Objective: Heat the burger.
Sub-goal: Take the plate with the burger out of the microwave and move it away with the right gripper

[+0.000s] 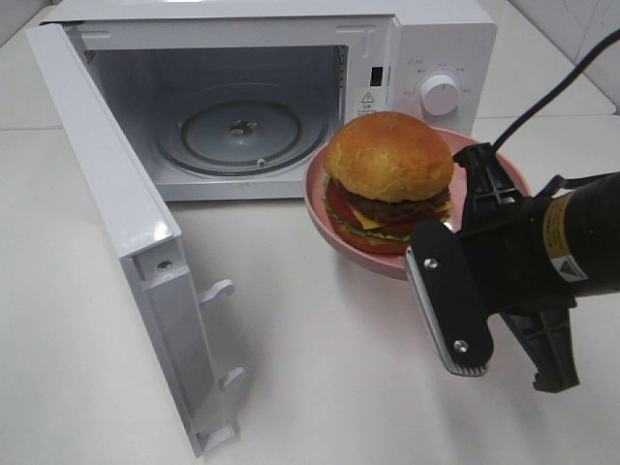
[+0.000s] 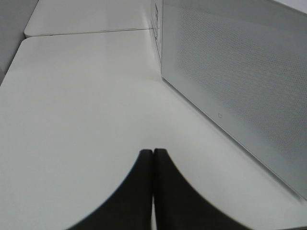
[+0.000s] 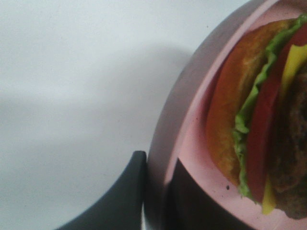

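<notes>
The burger (image 1: 387, 179), with its golden bun, patty, tomato, cheese and lettuce, sits on a pink plate (image 1: 320, 199) in front of the open microwave (image 1: 436, 39). My right gripper (image 1: 421, 250) is shut on the plate's near rim and seems to hold it well above the table. The right wrist view shows the fingers (image 3: 122, 196) pinching the plate rim (image 3: 192, 143) beside the burger (image 3: 249, 124). My left gripper (image 2: 153, 153) is shut and empty over bare table, outside the exterior view.
The microwave door (image 1: 107, 194) stands wide open to the left, with its latches near the table's front. The glass turntable (image 1: 237, 131) lies inside the cavity. The door's perforated outer face (image 2: 230, 86) is close beside my left gripper.
</notes>
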